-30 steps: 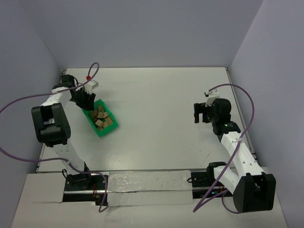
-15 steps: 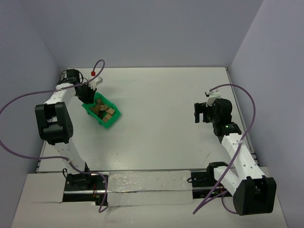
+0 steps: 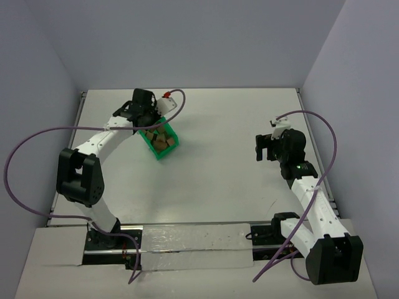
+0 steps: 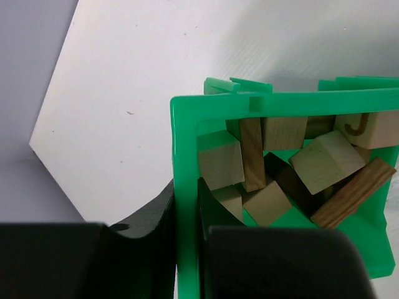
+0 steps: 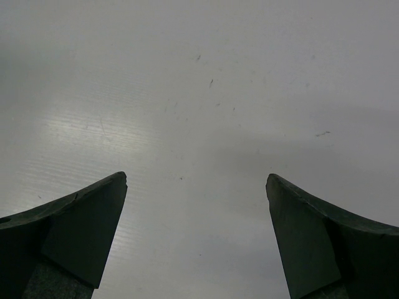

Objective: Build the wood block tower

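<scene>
Several small wooden blocks [image 4: 293,168], light tan cubes and a few dark brown bars, lie loose in a green plastic bin [image 4: 187,143]. No stacked tower shows. My left gripper [image 4: 187,205] is shut on the bin's wall, one finger inside and one outside. In the top view the bin [image 3: 169,147] with the blocks [image 3: 160,139] is at the back left-centre under my left gripper [image 3: 146,123]. My right gripper [image 5: 196,180] is open and empty above bare table; in the top view the right gripper [image 3: 265,148] is at the right.
The white table [image 3: 218,180] is enclosed by grey walls at the back and both sides. A purple cable loops off each arm. A taped white strip [image 3: 193,246] runs along the near edge between the arm bases.
My left gripper has carried the green bin with the blocks from the far left toward the table's middle and turned it. The right arm has barely moved.
</scene>
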You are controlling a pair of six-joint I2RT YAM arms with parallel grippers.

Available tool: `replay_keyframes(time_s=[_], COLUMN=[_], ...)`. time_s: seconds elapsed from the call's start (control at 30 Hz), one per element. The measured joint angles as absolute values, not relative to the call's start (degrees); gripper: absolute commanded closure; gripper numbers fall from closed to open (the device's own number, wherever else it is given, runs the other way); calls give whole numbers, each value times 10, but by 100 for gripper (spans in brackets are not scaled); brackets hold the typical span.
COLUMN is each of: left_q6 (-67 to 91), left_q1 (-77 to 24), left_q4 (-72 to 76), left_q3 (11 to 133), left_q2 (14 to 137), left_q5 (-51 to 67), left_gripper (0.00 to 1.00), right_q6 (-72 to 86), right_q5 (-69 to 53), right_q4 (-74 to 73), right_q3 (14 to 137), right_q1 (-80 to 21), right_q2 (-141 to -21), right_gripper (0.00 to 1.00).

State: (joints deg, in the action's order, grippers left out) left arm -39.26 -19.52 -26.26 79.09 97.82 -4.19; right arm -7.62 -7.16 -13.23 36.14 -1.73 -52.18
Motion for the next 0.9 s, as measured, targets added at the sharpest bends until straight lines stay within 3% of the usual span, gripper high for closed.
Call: replay_keyframes(time_s=[0.27, 0.5, 0.9], left_q6=[-418, -492, -669], left_q1=[-276, -352, -441], left_q4=[-159, 24, 257], left_q3=[732, 650, 544], left_q2=[978, 978, 972], left_q5=[-205, -337, -447], left_gripper=[100, 100, 100], right_q6=[-76, -76, -76], right_q5=[-72, -69, -58], right_q4=[-133, -133, -133], right_q3=[361, 361, 361], right_q1=[-17, -17, -16], right_q2=[-523, -523, -523], right_gripper=[0, 0, 0])
